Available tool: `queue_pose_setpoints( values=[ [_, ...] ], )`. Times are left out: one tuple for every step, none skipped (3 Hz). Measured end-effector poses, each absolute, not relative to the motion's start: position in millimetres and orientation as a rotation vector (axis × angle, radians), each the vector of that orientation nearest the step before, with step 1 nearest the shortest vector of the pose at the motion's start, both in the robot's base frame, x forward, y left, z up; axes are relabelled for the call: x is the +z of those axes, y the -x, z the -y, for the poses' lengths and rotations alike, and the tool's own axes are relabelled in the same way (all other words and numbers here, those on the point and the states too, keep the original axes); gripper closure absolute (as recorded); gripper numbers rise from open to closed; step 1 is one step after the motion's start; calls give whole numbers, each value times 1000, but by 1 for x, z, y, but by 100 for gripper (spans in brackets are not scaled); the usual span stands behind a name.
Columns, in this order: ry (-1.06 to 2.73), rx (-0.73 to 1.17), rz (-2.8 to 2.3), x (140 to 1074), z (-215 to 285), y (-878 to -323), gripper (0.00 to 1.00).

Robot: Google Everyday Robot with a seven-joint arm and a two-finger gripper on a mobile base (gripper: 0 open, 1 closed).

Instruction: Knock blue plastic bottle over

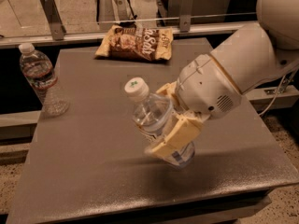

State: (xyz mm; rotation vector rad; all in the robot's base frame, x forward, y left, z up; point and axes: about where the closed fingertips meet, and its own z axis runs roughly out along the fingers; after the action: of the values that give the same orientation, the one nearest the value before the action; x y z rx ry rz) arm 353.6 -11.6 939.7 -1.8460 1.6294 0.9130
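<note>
I am gripping the bottle point(150, 116) with the gripper point(159, 120), tilting it well in front of the bag point(135, 43), and risking it rolling off the counter point(88, 167) if released carelessly.

indoor test area | grey table point(93, 162), glass railing point(51, 17), speckled floor point(9, 181) | jaws mid-table, clamping blue plastic bottle point(152, 113)

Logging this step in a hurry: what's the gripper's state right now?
Gripper: over the middle of the table, closed on the tilted blue plastic bottle.
</note>
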Motion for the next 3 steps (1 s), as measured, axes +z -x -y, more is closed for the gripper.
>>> queue_pose_setpoints(
  values=[
    [1892,850,-1772,924,51,-361,100],
    [1891,778,-1916,904,90,-388,99],
    [1849,756,-1971,891,107,-405,99]
  ],
)
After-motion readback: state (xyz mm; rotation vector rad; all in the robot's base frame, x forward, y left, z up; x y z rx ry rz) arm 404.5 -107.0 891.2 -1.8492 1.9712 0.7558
